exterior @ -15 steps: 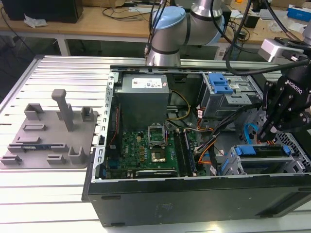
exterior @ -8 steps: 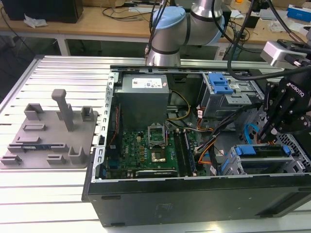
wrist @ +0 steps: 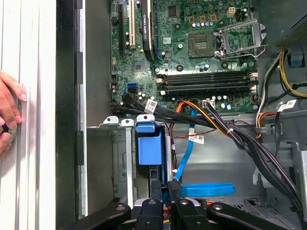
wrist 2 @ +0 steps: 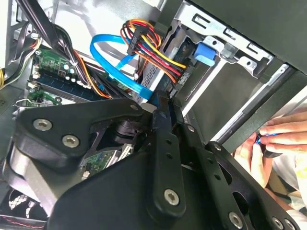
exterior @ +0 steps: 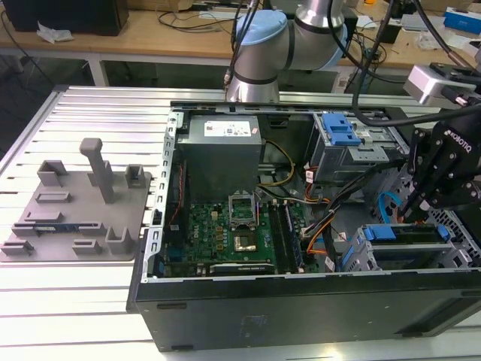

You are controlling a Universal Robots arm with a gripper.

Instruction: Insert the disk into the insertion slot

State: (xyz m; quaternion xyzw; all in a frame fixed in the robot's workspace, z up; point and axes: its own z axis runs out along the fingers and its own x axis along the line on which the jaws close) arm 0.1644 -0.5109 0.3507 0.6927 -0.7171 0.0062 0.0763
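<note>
The black two-fingered gripper (exterior: 415,212) hangs at the exterior view's right end of the open black computer case (exterior: 301,308), just above the grey perforated sheet-metal drive cage (exterior: 458,252). The silver hard drive in its bright blue plastic carrier (exterior: 398,235) lies in that cage, its blue edge beside the fingertips. In the first wrist view the jaws look nearly closed, with something thin between them, close to a looping blue flat cable (wrist: 208,189). A person's hand (wrist: 8,112) rests on the ribbed aluminium table (wrist: 29,57) outside the case wall
</note>
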